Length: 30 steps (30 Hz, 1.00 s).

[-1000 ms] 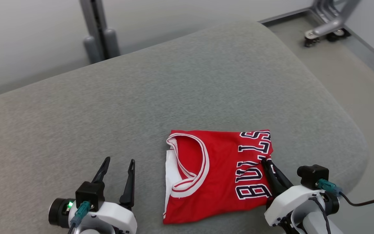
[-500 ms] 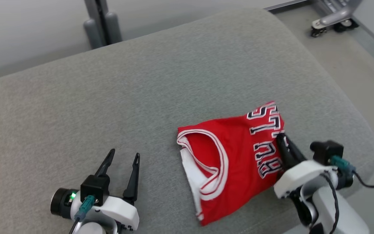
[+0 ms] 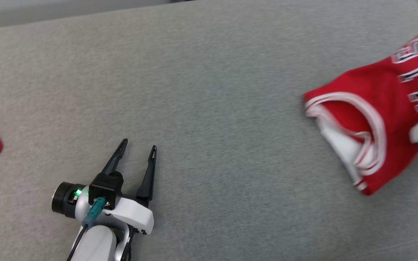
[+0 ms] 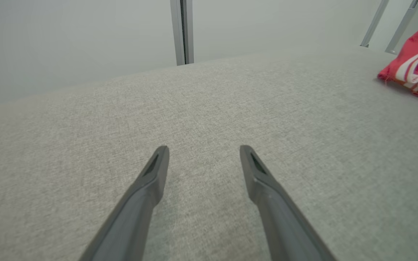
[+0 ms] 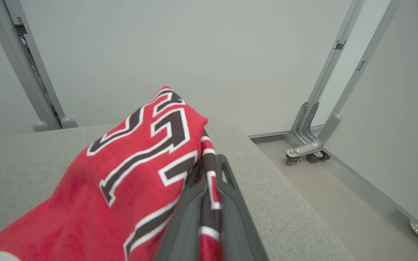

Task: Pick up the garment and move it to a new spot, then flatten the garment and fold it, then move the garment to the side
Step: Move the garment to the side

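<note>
- Fingers (image 5: 230, 206) of the right gripper (image 5: 210, 163) are squeezed tight on the edge of the red jersey (image 5: 85, 188), right by its black and white letters.
- The jersey is folded and has white trim at the neck hole. It sits on the right side of the gray cushion (image 3: 209, 90), with the pinched side lifted up.
- The left gripper (image 3: 138, 145) is spread wide and holds nothing. It is low over the cushion, well apart from the jersey.

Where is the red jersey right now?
The jersey is at the far right of the head view, on the grey cushion, its lettered edge pinched in the right gripper.
</note>
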### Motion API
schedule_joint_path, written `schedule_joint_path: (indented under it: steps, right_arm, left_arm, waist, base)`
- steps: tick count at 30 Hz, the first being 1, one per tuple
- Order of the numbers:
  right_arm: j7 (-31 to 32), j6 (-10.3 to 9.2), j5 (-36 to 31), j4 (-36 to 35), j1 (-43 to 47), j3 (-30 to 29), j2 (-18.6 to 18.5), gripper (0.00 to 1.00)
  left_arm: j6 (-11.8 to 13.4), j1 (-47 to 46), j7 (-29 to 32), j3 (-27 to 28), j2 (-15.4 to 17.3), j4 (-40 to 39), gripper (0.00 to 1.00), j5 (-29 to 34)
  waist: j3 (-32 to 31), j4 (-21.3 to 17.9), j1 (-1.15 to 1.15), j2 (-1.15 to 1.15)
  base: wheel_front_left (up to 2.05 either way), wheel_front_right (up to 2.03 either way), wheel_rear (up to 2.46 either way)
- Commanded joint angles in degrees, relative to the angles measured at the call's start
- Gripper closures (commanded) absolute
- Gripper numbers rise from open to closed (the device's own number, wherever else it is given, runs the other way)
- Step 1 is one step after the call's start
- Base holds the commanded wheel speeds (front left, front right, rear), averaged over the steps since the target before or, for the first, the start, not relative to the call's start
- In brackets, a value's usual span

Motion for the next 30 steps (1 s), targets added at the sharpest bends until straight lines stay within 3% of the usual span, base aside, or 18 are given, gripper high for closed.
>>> schedule_joint_path:
  steps: [1,7,13,15,19,22,25,29,30]
  right_arm:
    - [-0.1,-0.02,-1.1,0.7,-0.8,-2.3,-1.3,1.0]
    - [-0.1,-0.02,-11.8,2.4,-3.3,-18.6,-5.5,1.0]
    - [-0.1,-0.03,-23.3,1.3,-4.3,-30.6,-6.0,1.0]
    - [-0.1,-0.02,-27.5,1.2,-4.2,-34.4,-5.7,0.0]
    - [-0.1,-0.02,-32.3,-1.8,-5.3,-39.0,-4.0,0.0]
    - [-0.1,-0.02,-31.9,-3.8,-5.9,-36.8,-3.0,0.0]
    - [0.0,-0.02,-27.8,-5.1,-6.0,-30.5,-0.8,0.0]
    - [0.0,-0.03,-20.4,-9.9,-2.0,-18.1,2.4,0.0]
    - [0.0,-0.02,-17.0,-12.9,0.3,-12.5,4.1,0.0]
  left_arm:
    - [-0.1,-1.2,-0.1,0.1,0.3,-0.1,0.0,0.0]
    - [-0.2,-1.6,-0.1,-0.8,0.1,-0.2,0.0,0.1]
    - [0.4,-1.7,-0.1,-1.2,0.1,-0.5,0.0,-0.1]
    - [0.6,-1.8,-0.1,-1.3,0.0,-0.5,0.0,-0.3]
    - [0.8,-1.6,-0.1,-1.1,0.0,-0.4,0.0,-0.5]
    - [1.0,-1.1,-0.1,-0.8,0.0,-0.3,0.0,-0.9]
    - [1.4,-0.4,-0.1,-0.4,0.0,-0.4,0.0,-1.4]
    - [2.2,0.5,-0.1,0.6,-0.1,-0.4,0.0,-2.1]
    - [2.5,0.7,-0.1,1.2,-0.1,-0.4,0.0,-2.4]
  waist:
    - [2.5,3.3,0.0,0.0]
    - [3.0,5.8,0.0,0.0]
    - [2.9,6.6,0.0,0.0]
    - [2.7,6.8,0.0,0.0]
    - [1.9,6.9,0.0,0.0]
    - [1.1,6.9,0.0,0.0]
    - [0.2,6.8,0.0,0.0]
    - [-1.4,7.0,0.0,0.0]
    - [-2.4,7.2,0.0,0.0]
  base:
    - [0.0,0.0,0.0]
    - [0.0,0.0,0.0]
    - [0.0,0.0,0.0]
    - [0.0,0.0,0.0]
    - [0.0,0.0,0.0]
    - [0.0,0.0,0.0]
    - [0.0,0.0,0.0]
    - [0.0,0.0,0.0]
    - [0.0,0.0,0.0]
